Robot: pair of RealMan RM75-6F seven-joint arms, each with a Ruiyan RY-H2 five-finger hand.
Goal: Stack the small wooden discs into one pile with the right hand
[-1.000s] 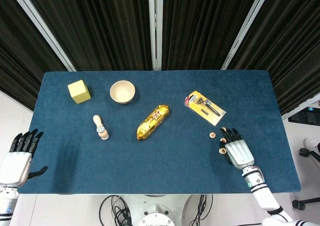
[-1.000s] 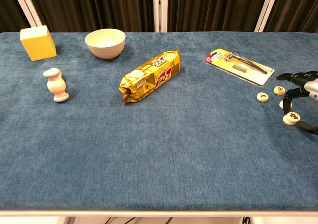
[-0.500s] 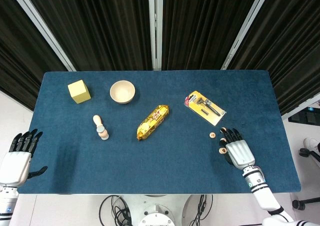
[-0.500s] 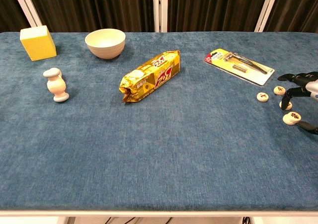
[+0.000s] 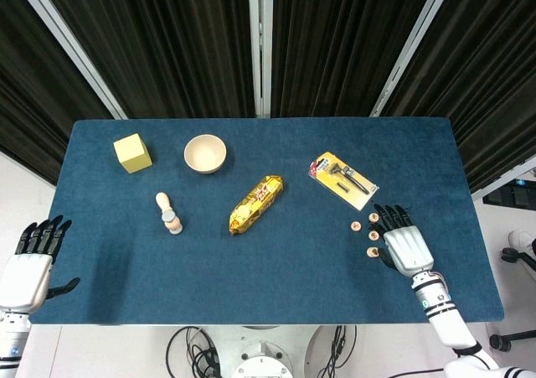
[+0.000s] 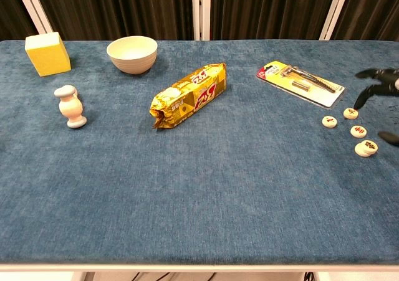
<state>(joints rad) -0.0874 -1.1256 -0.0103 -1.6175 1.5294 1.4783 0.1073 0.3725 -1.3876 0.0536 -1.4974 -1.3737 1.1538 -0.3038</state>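
Five small wooden discs [image 6: 350, 113], two of them stacked, lie on the bench [image 5: 276, 261] beside our right hand [image 5: 403, 245], which hovers with fingers spread, seemingly empty, so we should pinch one disc by its rim and lift it straight.

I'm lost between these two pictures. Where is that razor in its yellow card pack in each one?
Head view: the razor pack lies right of centre on the blue table, up and left of the right hand.
Chest view: the same pack sits toward the upper right, behind the small wooden discs.
Shared landmark: the gold snack packet, lying to the pack's left in both views.
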